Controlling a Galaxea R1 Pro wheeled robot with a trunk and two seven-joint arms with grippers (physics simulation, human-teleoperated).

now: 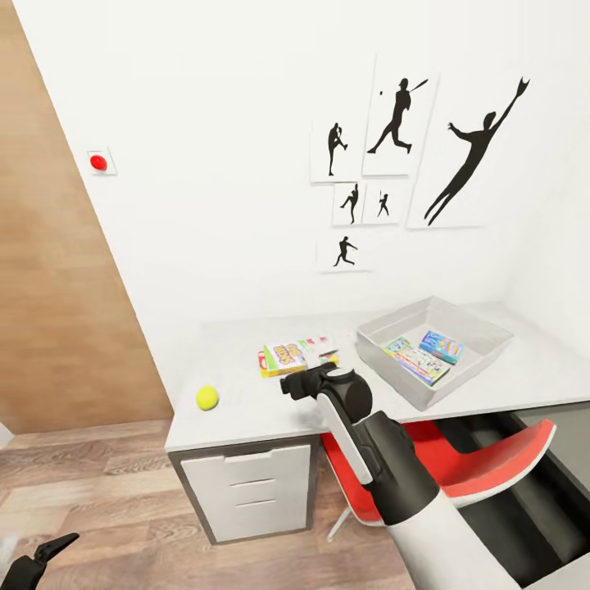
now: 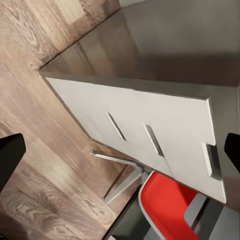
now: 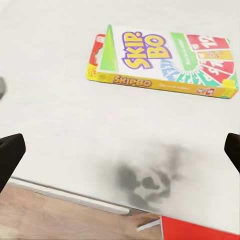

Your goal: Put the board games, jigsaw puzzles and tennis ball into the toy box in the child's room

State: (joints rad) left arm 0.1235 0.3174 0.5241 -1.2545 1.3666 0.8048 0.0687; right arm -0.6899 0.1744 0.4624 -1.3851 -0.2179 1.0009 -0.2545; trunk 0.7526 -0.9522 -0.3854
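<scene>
Pale table; right tool spread above it, near yellow game box

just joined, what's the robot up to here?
It's tidying toys into the toy box on the table. Two game boxes already lie in it. The right gripper is open, holding nothing, hovering over the table edge facing the yellow Skip-Bo game. The tennis ball sits near the table's left end. The left gripper hangs low over the floor.
</scene>
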